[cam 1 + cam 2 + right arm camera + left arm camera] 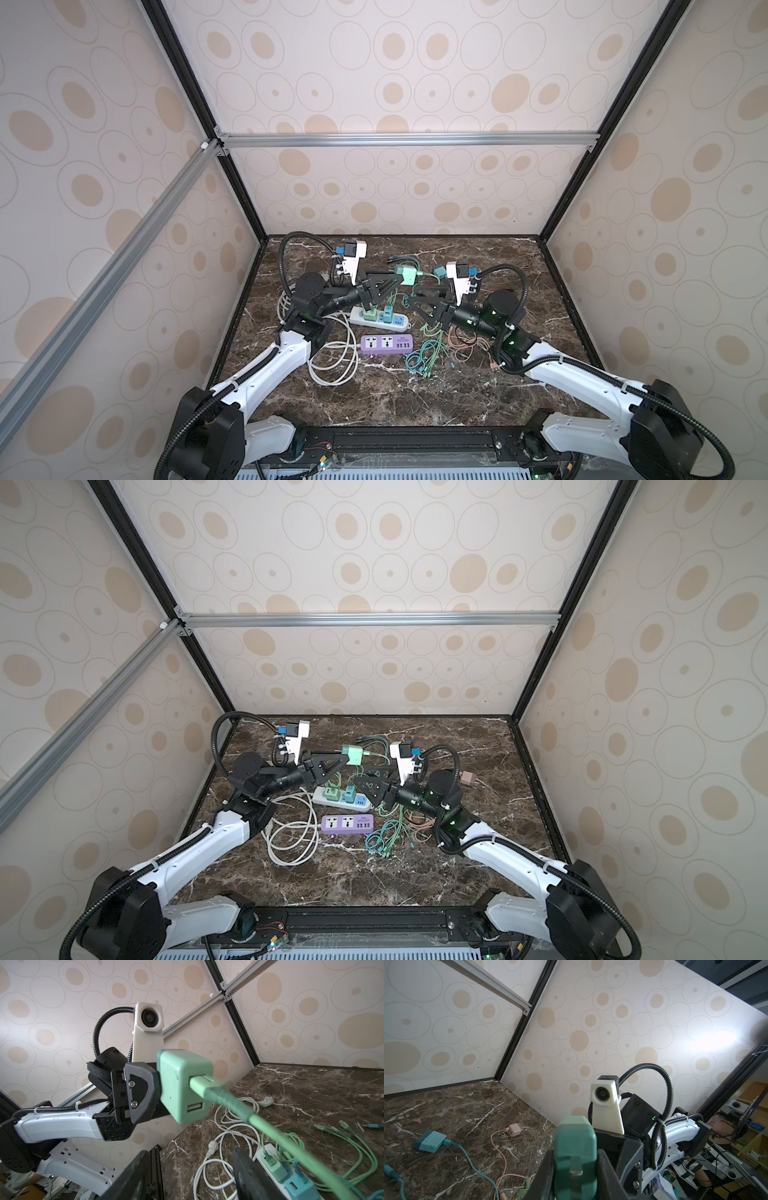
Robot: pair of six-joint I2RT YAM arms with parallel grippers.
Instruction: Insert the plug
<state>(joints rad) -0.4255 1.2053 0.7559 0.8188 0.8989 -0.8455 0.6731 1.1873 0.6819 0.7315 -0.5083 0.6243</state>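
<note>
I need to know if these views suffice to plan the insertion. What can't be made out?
- Free sockets on the white power strip: too small, covered by chargers in both top views; cut by the right wrist view's bottom edge.
- Prongs of the green charger in the left gripper: blurred, too near the left wrist lens.
- Far end of the green cable: runs off the right wrist view's bottom edge.

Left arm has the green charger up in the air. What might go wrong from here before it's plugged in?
1. The green cable plugged into the green charger trails down toward the cable tangle; moving the left gripper may snag or drag it.
2. That cable runs close by the open right gripper and could catch on a finger.
3. The white power strip already carries other plugs, so the fit may be tight.
</note>
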